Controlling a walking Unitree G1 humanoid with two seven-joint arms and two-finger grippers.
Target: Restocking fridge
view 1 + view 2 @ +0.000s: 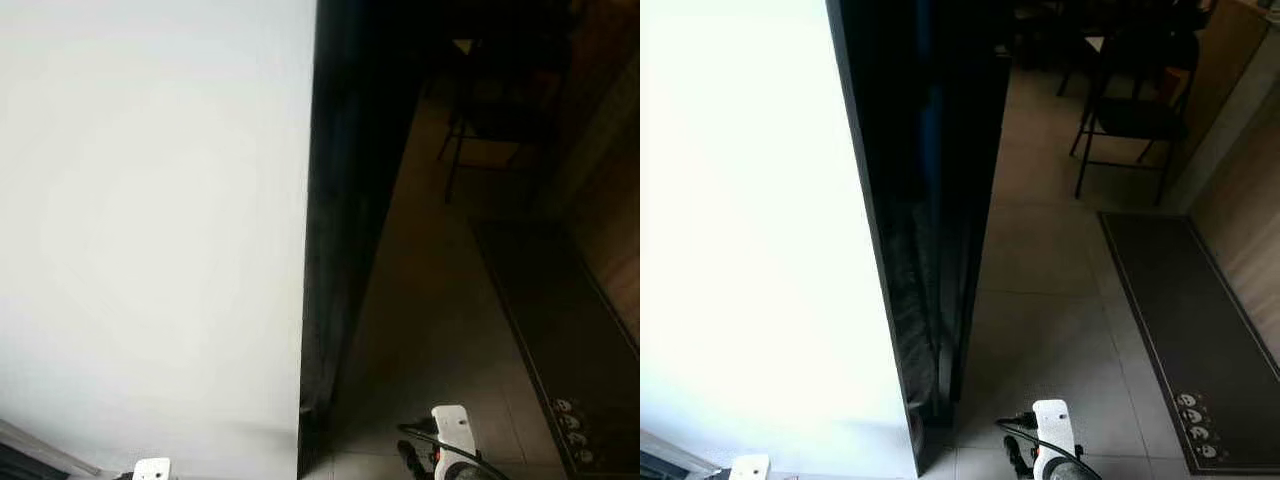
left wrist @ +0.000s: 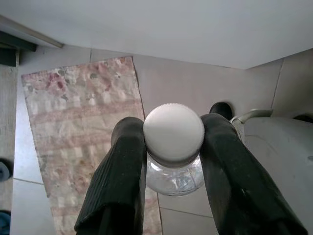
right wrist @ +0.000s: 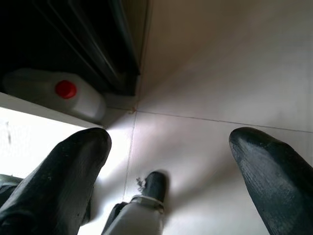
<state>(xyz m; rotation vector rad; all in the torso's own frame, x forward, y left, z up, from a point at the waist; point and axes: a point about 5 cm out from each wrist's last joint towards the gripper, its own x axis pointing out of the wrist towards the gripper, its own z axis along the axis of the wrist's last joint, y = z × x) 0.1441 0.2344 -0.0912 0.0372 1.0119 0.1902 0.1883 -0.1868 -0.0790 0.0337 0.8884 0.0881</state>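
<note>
A: Where is the bottle (image 2: 173,147) right now?

B: Clamped in the left gripper (image 2: 173,134). Its two black fingers (image 2: 122,171) press against opposite sides of the neck, just under the white ribbed cap (image 2: 173,132). The clear body hangs below, so the long axis runs straight away from the wrist, down toward the tiled floor (image 2: 195,83) and the patterned rug (image 2: 78,127).

A: And the fridge?

B: The broad white fridge door (image 1: 150,230) fills the left of the scene, seen face-on, with a dark gap (image 1: 340,200) just right of it. I judge the bottle has to go into the fridge, behind that door, once it is opened.

A: Which arm is nearer the dark gap?

B: The right gripper (image 3: 171,161), jaws wide apart and holding nothing, hangs low over the floor by the base. Its wrist view shows a white jug with a red cap (image 3: 56,93) lying near the fridge's foot.

A: How does the bottle look?

B: Transparent, rounded shoulders; contents cannot be told.
</note>
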